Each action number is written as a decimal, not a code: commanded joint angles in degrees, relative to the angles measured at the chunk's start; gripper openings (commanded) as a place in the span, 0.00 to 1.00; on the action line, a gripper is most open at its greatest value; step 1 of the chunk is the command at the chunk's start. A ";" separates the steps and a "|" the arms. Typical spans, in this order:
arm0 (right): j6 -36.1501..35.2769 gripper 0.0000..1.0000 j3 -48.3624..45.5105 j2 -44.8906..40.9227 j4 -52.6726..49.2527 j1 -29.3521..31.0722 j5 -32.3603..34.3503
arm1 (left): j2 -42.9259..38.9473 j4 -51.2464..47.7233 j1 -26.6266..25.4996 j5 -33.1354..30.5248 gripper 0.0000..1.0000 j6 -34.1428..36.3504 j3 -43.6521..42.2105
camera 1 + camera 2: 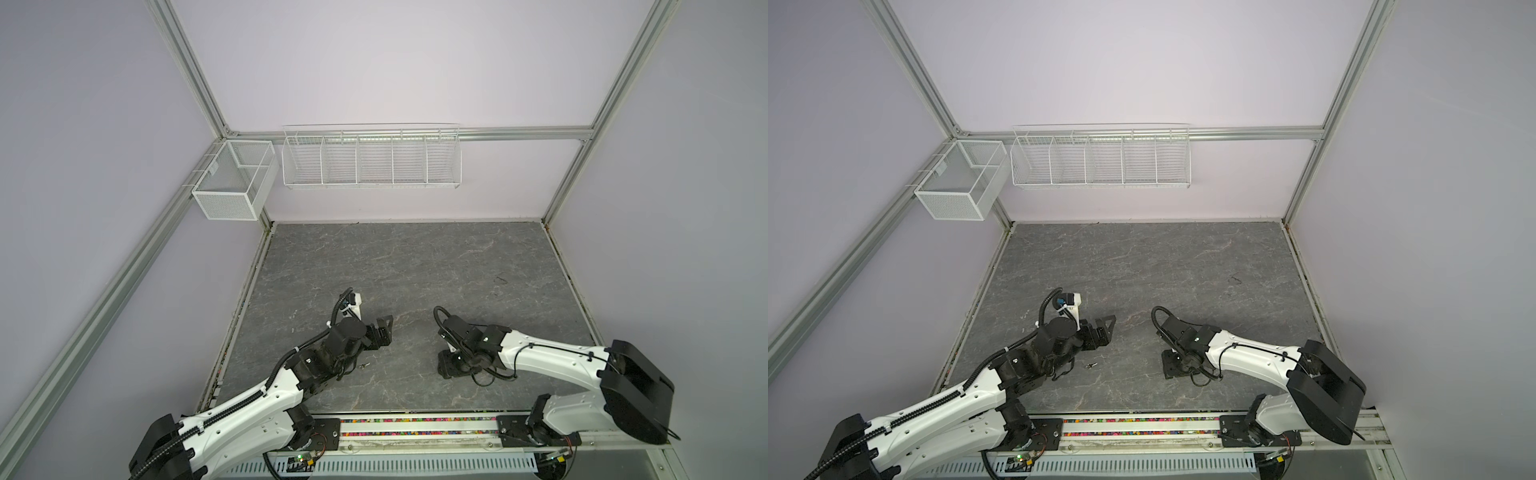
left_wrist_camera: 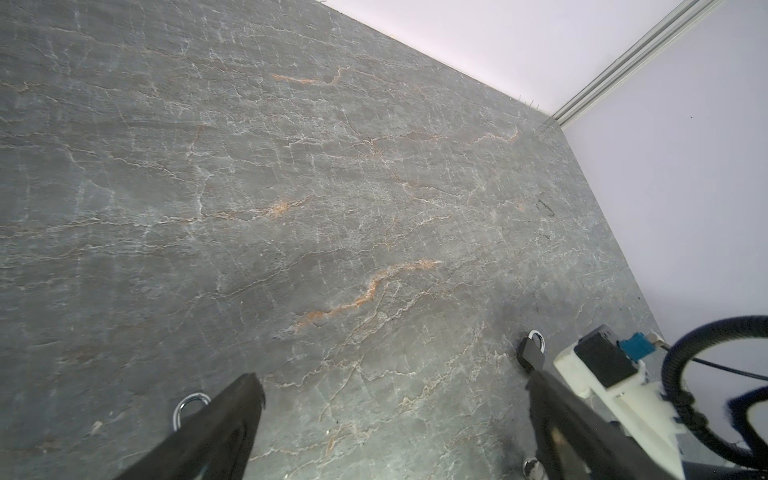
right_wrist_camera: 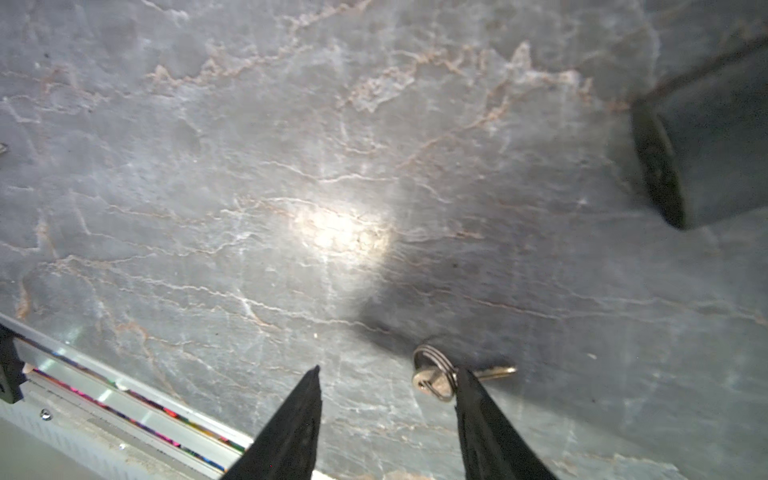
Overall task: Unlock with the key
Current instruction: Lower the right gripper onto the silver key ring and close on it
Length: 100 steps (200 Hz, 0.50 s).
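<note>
Right wrist view shows right end effector (image 3: 388,370) spread, key (image 3: 432,380) beside one fingertip (image 3: 465,384).

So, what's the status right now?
Left gripper open, holding nothing. Right gripper open, low over key; key beside one fingertip, not gripped. Padlock lies apart. Nothing blocking.

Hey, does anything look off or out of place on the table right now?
One thing: the small silver key on its split ring sits behind one fingertip of the right gripper, not in the open gap, so closing might miss it.
</note>
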 commanded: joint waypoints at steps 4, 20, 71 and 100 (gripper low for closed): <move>-0.82 0.52 1.66 0.72 -0.63 0.61 0.85 | -0.92 -0.67 -0.17 -1.46 0.99 -0.14 -0.94; -0.94 0.52 1.24 0.66 -0.91 0.62 1.08 | -0.52 -0.28 -0.19 -1.55 0.99 -0.20 -1.29; -4.16 0.51 1.74 0.58 -2.94 0.52 1.61 | 2.17 2.46 -0.24 0.61 0.99 -1.20 -1.08; -5.66 0.51 1.67 0.24 -4.25 0.84 1.89 | 2.81 2.62 -0.23 1.41 0.99 -1.56 -0.58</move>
